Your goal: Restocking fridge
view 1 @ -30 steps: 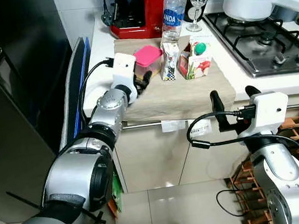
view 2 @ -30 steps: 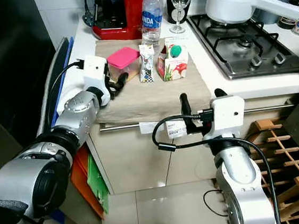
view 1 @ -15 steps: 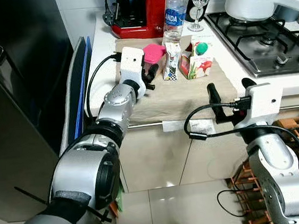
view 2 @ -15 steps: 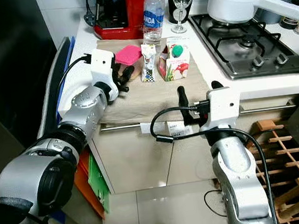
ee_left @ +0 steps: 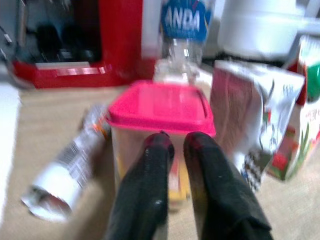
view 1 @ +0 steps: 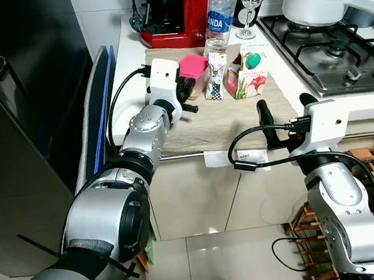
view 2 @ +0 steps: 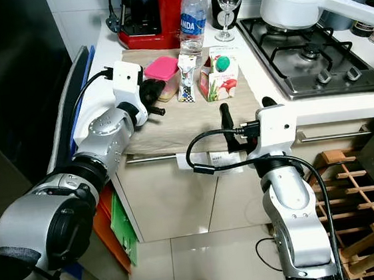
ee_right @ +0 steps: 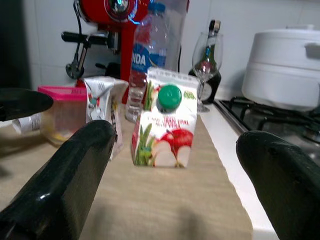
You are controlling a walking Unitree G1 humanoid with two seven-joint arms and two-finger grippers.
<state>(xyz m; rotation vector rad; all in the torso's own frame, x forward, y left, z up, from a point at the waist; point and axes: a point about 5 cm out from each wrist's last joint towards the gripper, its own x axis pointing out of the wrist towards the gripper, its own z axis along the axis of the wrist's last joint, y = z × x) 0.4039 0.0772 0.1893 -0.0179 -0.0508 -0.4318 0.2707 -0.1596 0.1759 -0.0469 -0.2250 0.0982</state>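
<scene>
Touching left claw (ee_left: 172, 145) (fingers nearly together): pink-lidded container (ee_left: 159, 107).

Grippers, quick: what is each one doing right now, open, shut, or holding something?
Left gripper: shut, fingertips against the clear tub with the pink lid, not gripping it.
Right gripper: open, holding nothing, facing the green-capped juice carton.

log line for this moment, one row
left gripper: shut, tips at pink-lidded container | right gripper: open, at counter edge facing juice carton | nothing held

Home kitchen — gas hob (view 1: 335, 57), red coffee machine (view 1: 177, 10), counter (view 1: 125, 59).
</scene>
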